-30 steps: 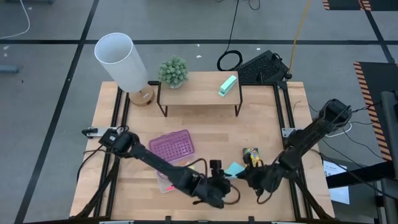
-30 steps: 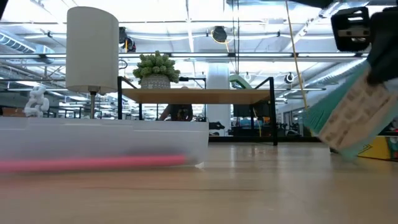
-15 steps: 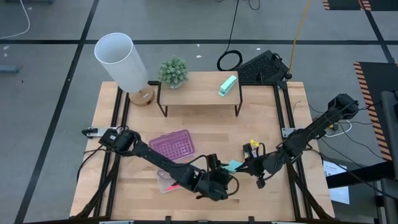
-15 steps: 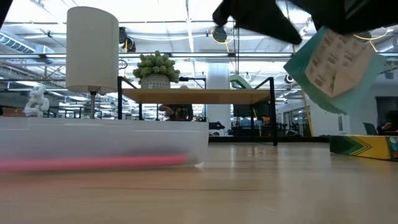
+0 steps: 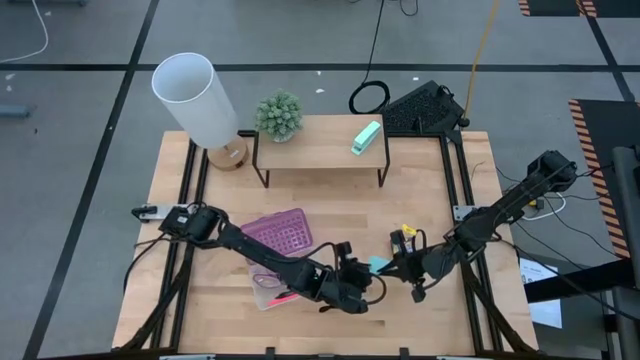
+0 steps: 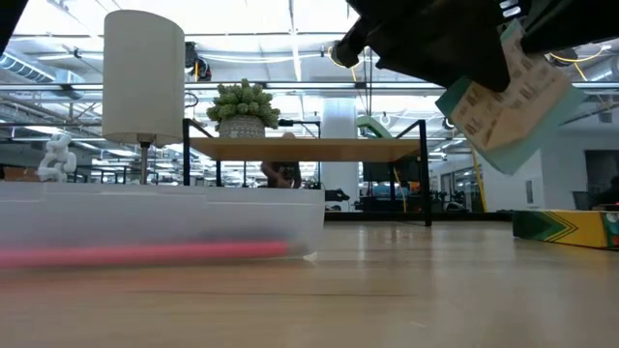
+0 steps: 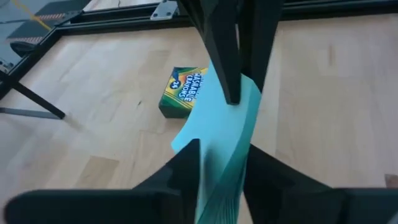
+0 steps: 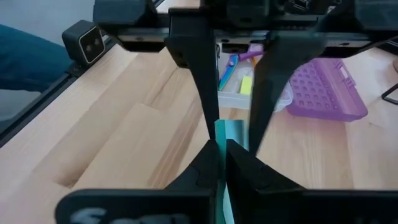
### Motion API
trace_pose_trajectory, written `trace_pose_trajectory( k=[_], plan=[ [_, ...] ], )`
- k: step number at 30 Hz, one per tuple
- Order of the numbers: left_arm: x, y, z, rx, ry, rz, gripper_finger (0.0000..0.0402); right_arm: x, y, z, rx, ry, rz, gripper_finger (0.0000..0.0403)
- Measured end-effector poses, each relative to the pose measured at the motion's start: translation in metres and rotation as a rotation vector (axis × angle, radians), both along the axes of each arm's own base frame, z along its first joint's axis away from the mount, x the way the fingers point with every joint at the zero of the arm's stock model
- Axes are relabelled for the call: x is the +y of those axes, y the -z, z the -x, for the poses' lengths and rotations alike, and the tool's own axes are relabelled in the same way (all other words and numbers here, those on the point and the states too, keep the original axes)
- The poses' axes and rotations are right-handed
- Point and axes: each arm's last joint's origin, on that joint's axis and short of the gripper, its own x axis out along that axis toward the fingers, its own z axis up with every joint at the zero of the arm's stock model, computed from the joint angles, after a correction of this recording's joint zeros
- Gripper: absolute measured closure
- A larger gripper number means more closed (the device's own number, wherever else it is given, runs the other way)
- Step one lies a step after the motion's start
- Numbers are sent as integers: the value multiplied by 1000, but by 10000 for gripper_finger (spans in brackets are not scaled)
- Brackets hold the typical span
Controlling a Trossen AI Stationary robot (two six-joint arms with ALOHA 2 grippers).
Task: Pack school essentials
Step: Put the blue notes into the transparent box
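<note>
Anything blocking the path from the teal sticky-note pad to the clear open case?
Nothing visible. Both grippers, left and right, hold the teal sticky-note pad above bare wood. The clear open case lies just leftward; its purple lid sits beyond it, clear of the route.

Overhead, table-level, two facing wrist views

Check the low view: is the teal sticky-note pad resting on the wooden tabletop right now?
No. The teal sticky-note pad hangs clear of the wooden tabletop, gripped between dark gripper fingers well above the crayon box.
</note>
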Motion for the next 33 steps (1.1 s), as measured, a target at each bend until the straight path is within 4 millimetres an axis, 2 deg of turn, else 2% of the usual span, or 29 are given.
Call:
trace_pose_trajectory(
  k=[9,13,18,23,27,33],
  plan=[
    [0,0,0,19,38,-15,389,-1,-1,-1,-8,13,2,388],
    [1,1,0,23,37,-16,379,-1,-1,-2,-24,25,23,347],
    [0,-1,6,67,39,-25,381,-2,-2,-1,-40,52,54,260],
    [0,-15,21,143,29,3,389,-4,-2,-1,-59,113,93,188],
    [-2,-26,38,212,14,2,376,-5,-2,1,-50,116,103,161],
    [-11,-42,68,317,5,-22,391,-10,-4,8,-8,150,65,160]
  ],
)
